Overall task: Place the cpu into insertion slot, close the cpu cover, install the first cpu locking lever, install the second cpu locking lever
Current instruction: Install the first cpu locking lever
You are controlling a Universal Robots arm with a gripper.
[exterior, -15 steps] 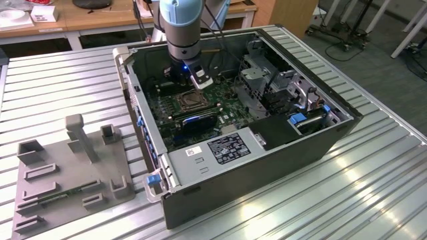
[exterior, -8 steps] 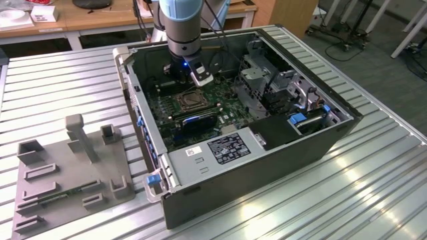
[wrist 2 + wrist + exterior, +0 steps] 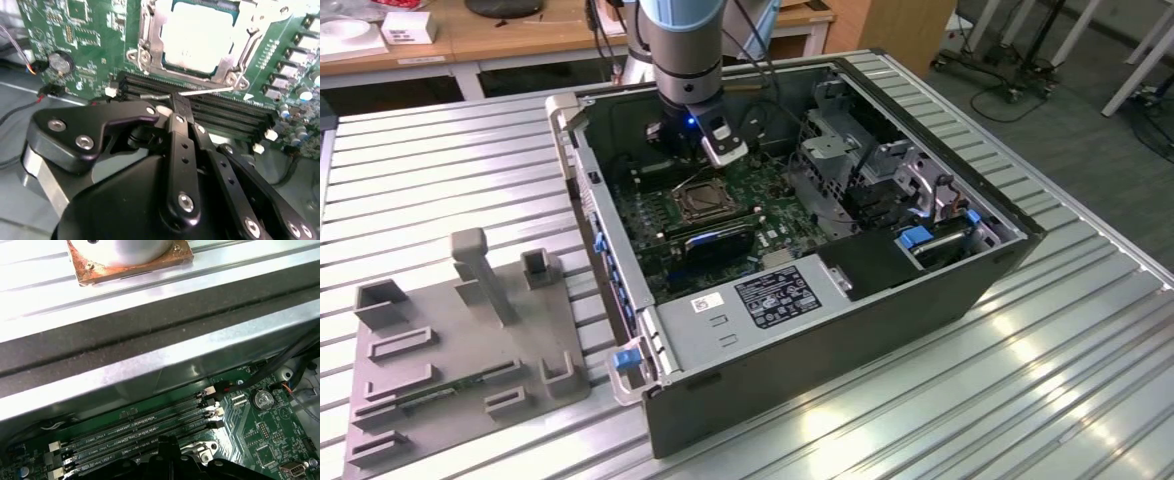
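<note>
The cpu [image 3: 197, 37] sits in the insertion slot [image 3: 698, 200], with the cpu cover [image 3: 150, 35] down over it (good). My gripper [image 3: 178, 104], closed on nothing, hovers just beside the slot at a locking lever [image 3: 205, 91]. Latching that lever, I judge, calls for a firm downward push.

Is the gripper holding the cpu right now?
No. In the second wrist view the cpu lies flat inside the cpu cover frame on the motherboard, beyond the gripper tip.
</note>
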